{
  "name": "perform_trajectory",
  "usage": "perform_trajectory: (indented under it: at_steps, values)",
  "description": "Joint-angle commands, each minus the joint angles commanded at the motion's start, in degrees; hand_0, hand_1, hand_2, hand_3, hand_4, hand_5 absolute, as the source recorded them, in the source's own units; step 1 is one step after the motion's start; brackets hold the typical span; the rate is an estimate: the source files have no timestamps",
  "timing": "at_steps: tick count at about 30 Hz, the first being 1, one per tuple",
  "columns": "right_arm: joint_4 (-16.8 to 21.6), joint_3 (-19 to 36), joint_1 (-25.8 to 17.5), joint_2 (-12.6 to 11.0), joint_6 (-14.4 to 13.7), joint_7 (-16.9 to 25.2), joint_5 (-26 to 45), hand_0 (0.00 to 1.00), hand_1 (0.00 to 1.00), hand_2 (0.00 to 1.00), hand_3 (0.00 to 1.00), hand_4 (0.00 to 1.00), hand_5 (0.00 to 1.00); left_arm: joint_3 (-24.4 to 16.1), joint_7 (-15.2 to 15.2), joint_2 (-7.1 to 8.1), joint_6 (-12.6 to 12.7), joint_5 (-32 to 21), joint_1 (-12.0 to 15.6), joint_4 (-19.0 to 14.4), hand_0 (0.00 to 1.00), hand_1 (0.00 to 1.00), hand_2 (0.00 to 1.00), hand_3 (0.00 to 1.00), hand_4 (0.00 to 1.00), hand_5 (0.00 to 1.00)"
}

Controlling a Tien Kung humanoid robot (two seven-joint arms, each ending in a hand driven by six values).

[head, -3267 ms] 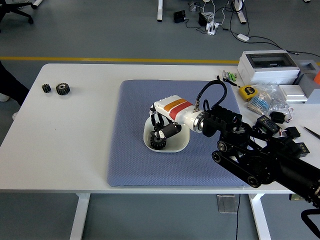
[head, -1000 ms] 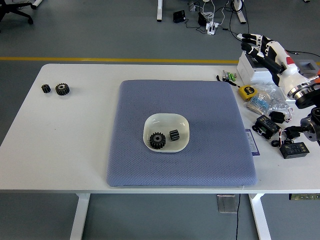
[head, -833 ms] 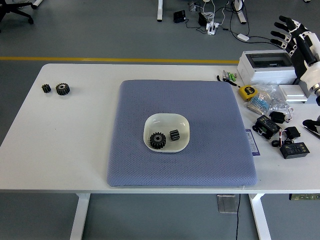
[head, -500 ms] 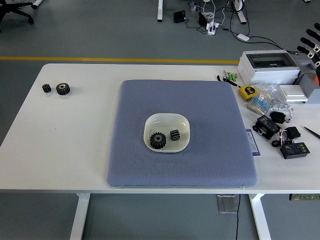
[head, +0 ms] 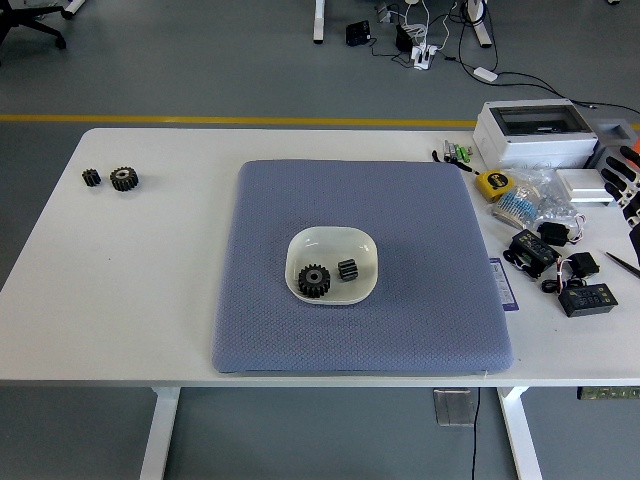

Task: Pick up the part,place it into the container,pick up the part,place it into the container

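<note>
Inside white bowl [head: 365, 248]: two black gears [head: 314, 281].

This looks like a lab or workshop. A white tabletop [head: 150, 270] on metal legs stands on a grey floor [head: 200, 60] marked with a yellow line [head: 230, 120]. On the right of the tabletop lie a tape measure [head: 490, 183], a white box [head: 535, 133], bagged parts [head: 528, 200] and small black electronics [head: 560, 275]. Cables and a power strip [head: 425, 52] lie on the floor behind, and a chair base [head: 30, 20] shows top left.
</note>
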Motion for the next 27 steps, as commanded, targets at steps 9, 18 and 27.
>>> perform_trajectory:
  at_steps: [9,18,27]
  values:
    - [3.0,0.6,-3.8,-0.2,1.1,-1.9,-8.2,0.962,0.823,0.83,0.864,0.998,0.998,0.3,0.0,1.54,0.1,0.3,1.8,0.0,0.714,0.676,0.677,0.567,0.601,0.569]
    - [4.1,1.6,-4.8,-0.1,1.2,-2.3,-8.4,0.891,0.797,0.821,0.84,0.998,0.821,1.3,-0.1,2.45,-0.1,0.3,1.9,0.0,0.714,0.675,0.677,0.567,0.602,0.568]
    - [4.3,2.1,-4.4,-0.3,-0.8,-0.6,-7.8,0.887,0.797,0.818,0.834,0.998,0.781,1.4,-0.1,2.36,-0.2,0.5,1.4,0.0,0.713,0.675,0.677,0.567,0.602,0.569]
